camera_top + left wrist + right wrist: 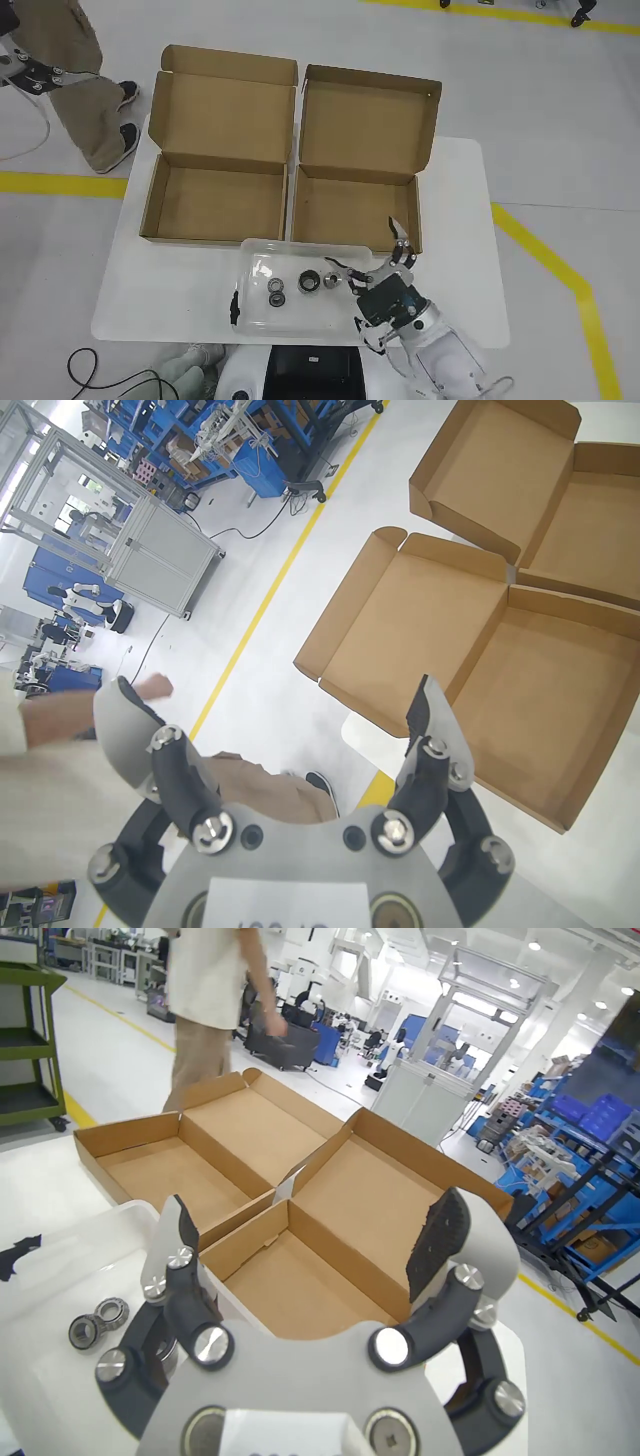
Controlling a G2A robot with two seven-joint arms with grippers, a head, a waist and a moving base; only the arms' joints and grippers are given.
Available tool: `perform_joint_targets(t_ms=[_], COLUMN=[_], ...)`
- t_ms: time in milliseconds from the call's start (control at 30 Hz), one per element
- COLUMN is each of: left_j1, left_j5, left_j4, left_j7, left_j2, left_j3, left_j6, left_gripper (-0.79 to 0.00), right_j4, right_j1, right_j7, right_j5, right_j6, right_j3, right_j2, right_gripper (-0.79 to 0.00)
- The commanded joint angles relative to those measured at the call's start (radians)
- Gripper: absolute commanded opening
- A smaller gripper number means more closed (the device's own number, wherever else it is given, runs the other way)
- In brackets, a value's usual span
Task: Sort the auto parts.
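A clear plastic tray [250, 252] sits at the table's front edge with four metal bearings in it [277, 291] [308, 283] [330, 280]. My right gripper [372, 255] [312, 1203] hangs open and empty over the tray's right end, at the front wall of the right cardboard box [355, 210] [310, 1273]. Beside its finger lie two bearings [82, 1330] [111, 1312]. The left cardboard box [215, 200] [170, 1173] [540, 700] stands open and empty. My left gripper [275, 690] is open and empty, off the table's left side, facing both boxes.
The two boxes stand side by side at the back of the white table [455, 200], lids folded up behind them. Bare tabletop lies to the right of the boxes and left of the tray. Yellow floor lines [60, 184] run past the table.
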Motion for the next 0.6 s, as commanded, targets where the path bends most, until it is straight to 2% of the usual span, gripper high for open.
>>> perform_joint_targets(t_ms=[0,400,567], left_j1=[0.000,0.000,0.000], left_j5=[0.000,0.000,0.000], left_j4=[0.000,0.000,0.000], left_j7=[0.000,0.000,0.000], left_j2=[0.000,0.000,0.000], left_j3=[0.000,0.000,0.000], left_j6=[0.000,0.000,0.000], left_gripper=[0.000,0.000,0.000], right_j4=[0.019,0.151,0.199], right_j1=[0.034,0.215,0.276], right_j7=[0.022,0.188,0.353], right_j5=[-0.010,0.102,0.185], right_j6=[-0.054,-0.467,-0.603], right_j3=[-0.019,-0.056,-0.050], right_j2=[0.001,0.015,0.020], right_gripper=[0.000,0.000,0.000])
